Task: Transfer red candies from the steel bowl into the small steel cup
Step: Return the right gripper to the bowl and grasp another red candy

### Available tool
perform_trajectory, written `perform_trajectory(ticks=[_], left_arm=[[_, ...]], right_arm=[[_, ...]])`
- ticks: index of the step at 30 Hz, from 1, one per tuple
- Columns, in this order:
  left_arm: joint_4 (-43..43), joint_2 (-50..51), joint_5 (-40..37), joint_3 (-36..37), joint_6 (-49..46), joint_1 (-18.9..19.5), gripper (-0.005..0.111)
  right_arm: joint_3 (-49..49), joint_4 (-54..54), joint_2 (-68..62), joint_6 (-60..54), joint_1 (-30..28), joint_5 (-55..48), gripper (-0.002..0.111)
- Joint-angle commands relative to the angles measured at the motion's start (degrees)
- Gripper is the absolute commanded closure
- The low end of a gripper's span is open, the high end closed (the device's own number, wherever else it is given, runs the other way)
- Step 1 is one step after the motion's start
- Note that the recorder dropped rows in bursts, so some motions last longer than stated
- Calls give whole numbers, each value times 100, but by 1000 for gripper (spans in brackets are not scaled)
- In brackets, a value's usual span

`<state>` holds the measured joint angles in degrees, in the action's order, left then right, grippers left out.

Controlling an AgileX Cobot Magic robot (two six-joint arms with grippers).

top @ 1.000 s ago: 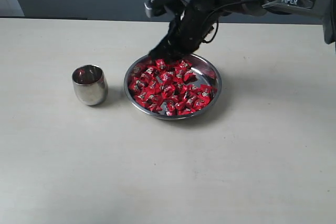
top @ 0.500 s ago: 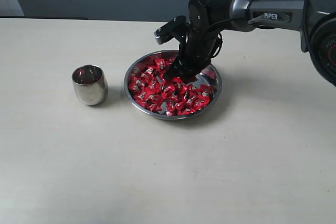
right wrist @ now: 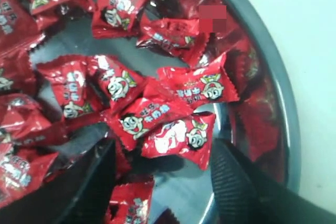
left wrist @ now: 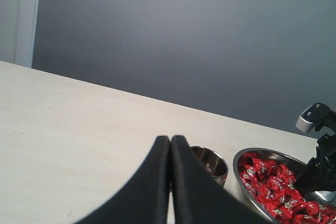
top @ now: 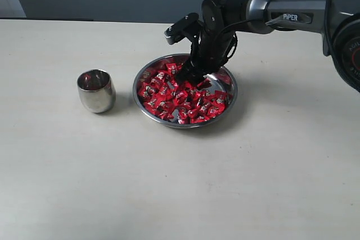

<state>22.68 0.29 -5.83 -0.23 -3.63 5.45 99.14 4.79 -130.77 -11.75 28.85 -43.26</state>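
Steel bowl (top: 139, 91) — mid-tabletop (top: 169, 189), heaped with red candies (top: 179, 96).
Small steel cup (top: 96, 90) — upright, left of the bowl and apart from it.
Right hand (top: 188, 76): tips down among the candies at the bowl's far side. Only the right wrist view shows its fingers (right wrist: 231, 182) spread wide, loose candies between them, none pinched.
Left hand (left wrist: 169, 148): seen in the left wrist view only, clenched shut, empty.

Glossy red foil candies (top: 180, 96), mirror-polished steel bowl (top: 137, 90), shiny steel cup (top: 97, 96), smooth matt pale tabletop (top: 169, 189)
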Motion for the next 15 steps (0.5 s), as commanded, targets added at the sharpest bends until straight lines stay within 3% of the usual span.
perform_trajectory(ticks=[1,15], left_arm=[[59,-29,25,23,3,8,106],[59,-29,25,23,3,8,106]], right_arm=[[11,135,23,5,-41,227,57],[11,-145,23,155,-215,171,57]])
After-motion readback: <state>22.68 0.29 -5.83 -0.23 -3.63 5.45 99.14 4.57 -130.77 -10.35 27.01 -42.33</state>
